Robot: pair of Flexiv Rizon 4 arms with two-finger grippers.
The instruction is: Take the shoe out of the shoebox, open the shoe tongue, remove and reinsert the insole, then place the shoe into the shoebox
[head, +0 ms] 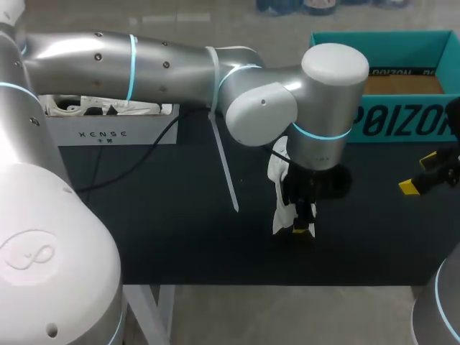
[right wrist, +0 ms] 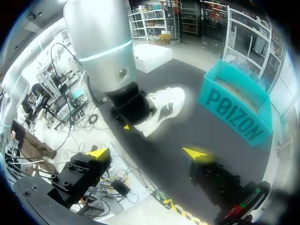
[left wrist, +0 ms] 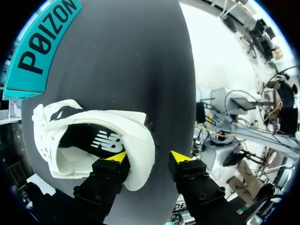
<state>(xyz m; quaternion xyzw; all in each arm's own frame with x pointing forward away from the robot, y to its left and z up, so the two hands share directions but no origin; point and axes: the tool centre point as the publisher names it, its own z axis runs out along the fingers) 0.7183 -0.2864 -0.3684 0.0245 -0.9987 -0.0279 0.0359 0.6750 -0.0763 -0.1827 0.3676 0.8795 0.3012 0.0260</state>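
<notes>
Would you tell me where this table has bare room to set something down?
Bare black table top lies between the white open box and the white sneaker, with a thin white strap across it. Another free strip runs between the sneaker and the right gripper, in front of the teal cardboard shoebox. It is crowded around the left gripper at the sneaker.

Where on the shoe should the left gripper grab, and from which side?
Probably the heel wall, coming from above. The shoe sits with its opening up, and the closing left gripper straddles that thin rim, one finger at the opening and one outside.
</notes>
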